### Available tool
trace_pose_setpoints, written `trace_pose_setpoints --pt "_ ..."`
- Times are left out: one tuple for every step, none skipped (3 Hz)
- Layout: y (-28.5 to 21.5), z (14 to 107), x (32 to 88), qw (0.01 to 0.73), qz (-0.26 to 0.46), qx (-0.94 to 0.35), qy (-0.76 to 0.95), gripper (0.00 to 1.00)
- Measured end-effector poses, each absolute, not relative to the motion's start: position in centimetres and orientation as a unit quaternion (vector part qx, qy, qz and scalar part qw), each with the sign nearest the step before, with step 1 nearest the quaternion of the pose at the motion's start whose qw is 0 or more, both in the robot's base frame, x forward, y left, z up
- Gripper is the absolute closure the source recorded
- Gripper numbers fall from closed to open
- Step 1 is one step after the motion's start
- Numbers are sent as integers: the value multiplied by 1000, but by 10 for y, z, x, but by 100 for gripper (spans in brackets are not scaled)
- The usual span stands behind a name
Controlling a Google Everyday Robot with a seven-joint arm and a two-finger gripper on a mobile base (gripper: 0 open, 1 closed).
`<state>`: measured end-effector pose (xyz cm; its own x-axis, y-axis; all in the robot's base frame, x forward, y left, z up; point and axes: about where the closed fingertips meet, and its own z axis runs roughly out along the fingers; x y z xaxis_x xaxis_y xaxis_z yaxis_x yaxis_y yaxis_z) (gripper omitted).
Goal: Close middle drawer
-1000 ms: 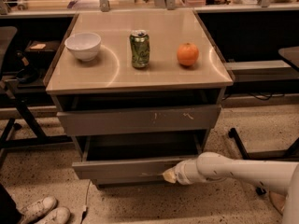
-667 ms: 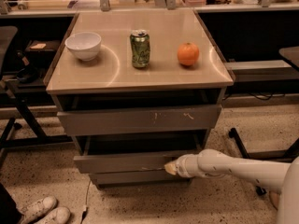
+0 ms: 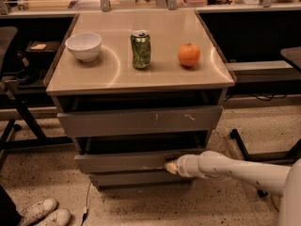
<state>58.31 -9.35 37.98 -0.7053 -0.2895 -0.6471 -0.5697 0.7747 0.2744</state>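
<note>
The wide grey metal middle drawer slid further inward. The hand advanced with it, against its front.

The gripper sits low, right of centre, against the middle drawer front. Its arm bars the lower right. Floor lies open at lower centre. Shoes block the lower-left corner, and a wheeled leg blocks the right.

A lab (speckled floor, chair base, cluttered bench), gripper against the middle drawer.
</note>
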Motion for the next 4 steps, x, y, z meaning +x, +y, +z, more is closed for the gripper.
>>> trace_pose_setpoints --pt "-98 378 613 330 232 -206 891 100" --pt "-99 374 622 338 228 -193 893 100" --pt "-99 374 622 338 228 -193 893 100" --pt "-104 378 605 321 231 -186 899 100"
